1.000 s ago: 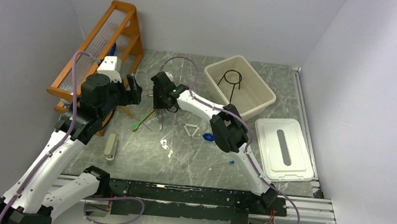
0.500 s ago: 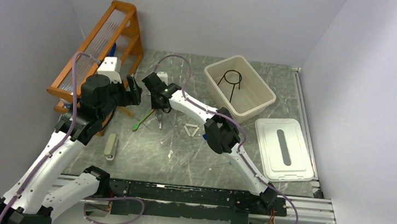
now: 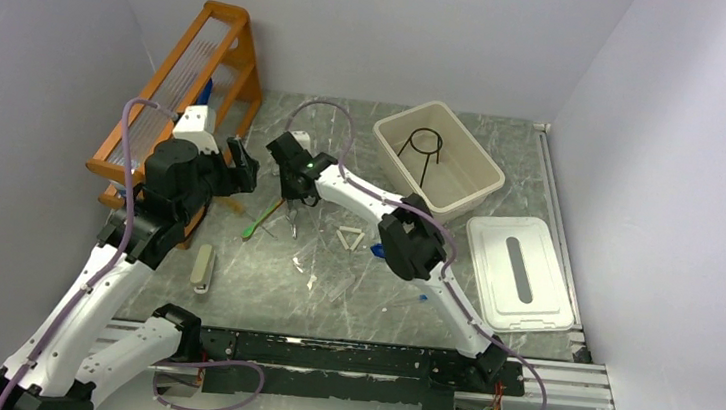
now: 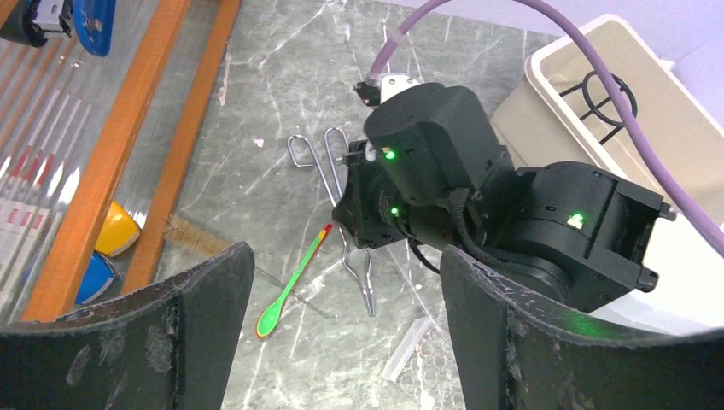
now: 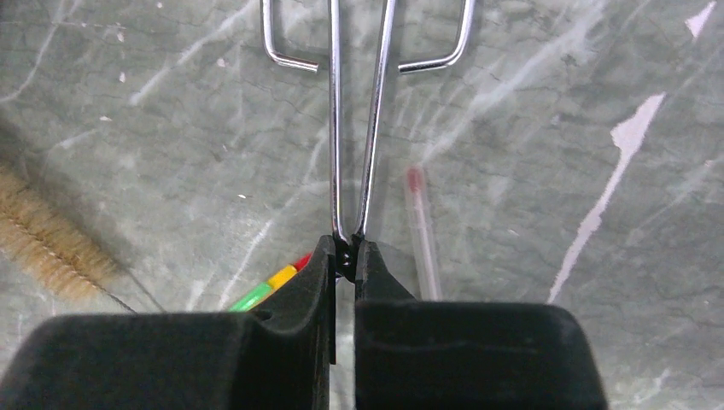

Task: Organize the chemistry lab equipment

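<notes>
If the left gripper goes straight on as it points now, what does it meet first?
Most likely the right arm's black wrist, straight ahead of the left gripper; depth is unclear.

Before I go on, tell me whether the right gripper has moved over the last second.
Yes. In the top view the right gripper has turned slightly, its fingers staying at about the same spot.

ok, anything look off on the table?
Nothing spilled or broken that I can see. Just unsorted: only the wire ring sits in the bin, whose lid lies beside it; green spoon and white triangle lie loose. Right gripper is shut on the metal tongs.
</notes>
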Robot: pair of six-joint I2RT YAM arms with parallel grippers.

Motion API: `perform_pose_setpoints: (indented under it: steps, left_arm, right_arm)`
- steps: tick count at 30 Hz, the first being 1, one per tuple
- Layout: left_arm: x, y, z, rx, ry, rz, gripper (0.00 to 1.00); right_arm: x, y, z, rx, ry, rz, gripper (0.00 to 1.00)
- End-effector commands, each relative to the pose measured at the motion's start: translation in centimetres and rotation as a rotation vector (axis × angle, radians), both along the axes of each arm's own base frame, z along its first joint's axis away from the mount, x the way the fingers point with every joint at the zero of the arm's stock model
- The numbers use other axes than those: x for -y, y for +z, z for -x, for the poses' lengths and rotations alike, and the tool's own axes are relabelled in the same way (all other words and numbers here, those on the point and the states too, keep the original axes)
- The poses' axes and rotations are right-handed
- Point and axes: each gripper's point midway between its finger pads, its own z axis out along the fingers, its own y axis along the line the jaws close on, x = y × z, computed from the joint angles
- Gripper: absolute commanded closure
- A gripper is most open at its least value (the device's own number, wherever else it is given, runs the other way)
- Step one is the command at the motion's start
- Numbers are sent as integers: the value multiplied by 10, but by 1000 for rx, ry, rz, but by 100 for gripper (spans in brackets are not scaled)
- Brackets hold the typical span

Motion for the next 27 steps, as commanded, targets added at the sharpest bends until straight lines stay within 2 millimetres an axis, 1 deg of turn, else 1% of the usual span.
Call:
perform_pose_setpoints:
  steps: [1,5,9,15,18,20,23,24,27]
  left_arm:
    - [6,-7,5,-29,7,86,17]
    - [16,-27,7,-87,-4,148,18]
    - [27,-39,5,-119,-29,196,18]
    - [38,-40,-1,-124,-57,240,16]
    - [45,-38,-5,-125,-68,285,14]
    - [54,-38,-9,-131,-70,359,12]
    - [77,-38,-14,-141,-140,481,12]
    - [83,-43,-16,-154,-154,517,13]
    - [102,-48,-25,-166,-218,581,16]
  right_arm:
    - [-5,53,-21,87,-11,-166,100]
    - [1,83,-31,120,-27,-265,100]
    - [9,99,-33,116,-34,-328,100]
    - [23,121,-30,108,-29,-423,100]
    - [31,133,-19,104,1,-453,100]
    - [37,139,-9,107,20,-469,100]
    - [48,150,9,106,52,-490,100]
    - [52,155,16,109,65,-503,100]
    - [62,166,36,107,97,-533,100]
